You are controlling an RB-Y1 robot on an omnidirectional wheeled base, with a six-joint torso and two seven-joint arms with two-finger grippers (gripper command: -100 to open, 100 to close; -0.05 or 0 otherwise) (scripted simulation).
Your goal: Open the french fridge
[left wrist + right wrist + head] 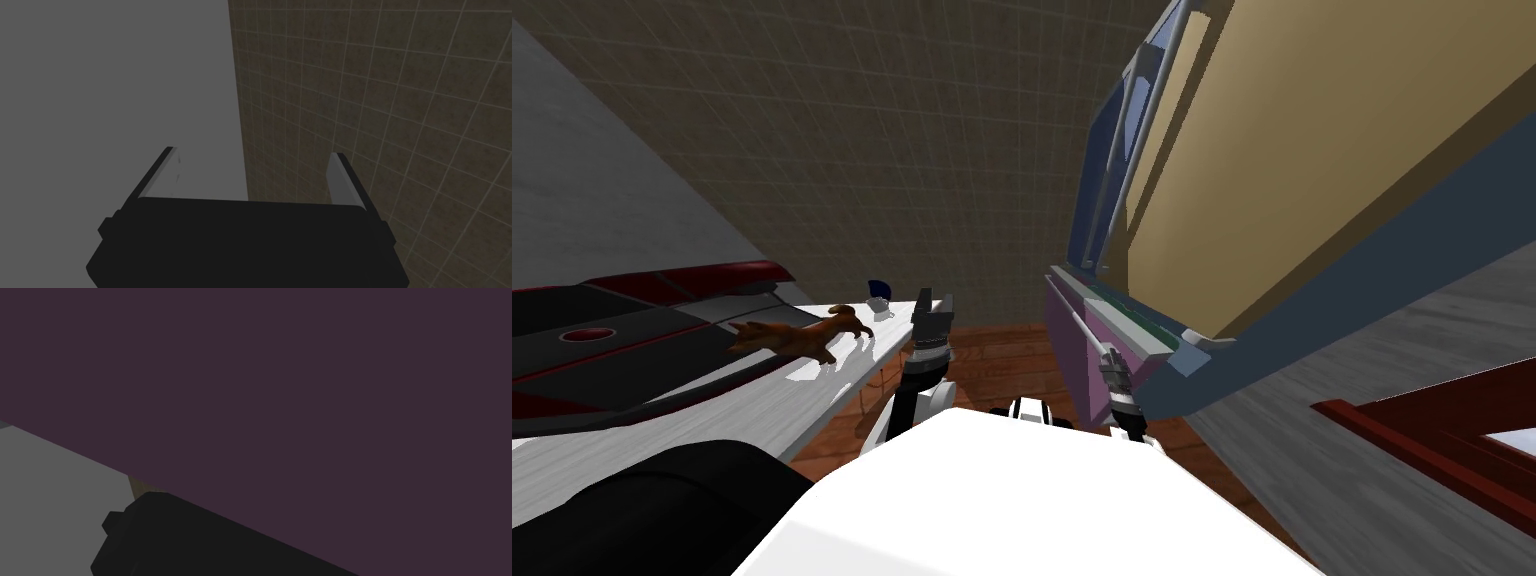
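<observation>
Two arms are raised ahead of you. The right gripper [1109,358] is close against the purple lower panel [1064,345] of the tall tan and blue-grey fridge [1312,200], which stands to your right. A thin grey bar [1090,335] on that panel runs down to the gripper. The right wrist camera faces the same flat dark purple surface [300,388], so you cannot tell how far that claw is spread or whether it grips anything. The left gripper [932,318] stands well apart from the fridge, beside the white counter [712,420] bearing a brown animal figure [802,338]. Its fingers [336,175] are spread wide, holding nothing.
</observation>
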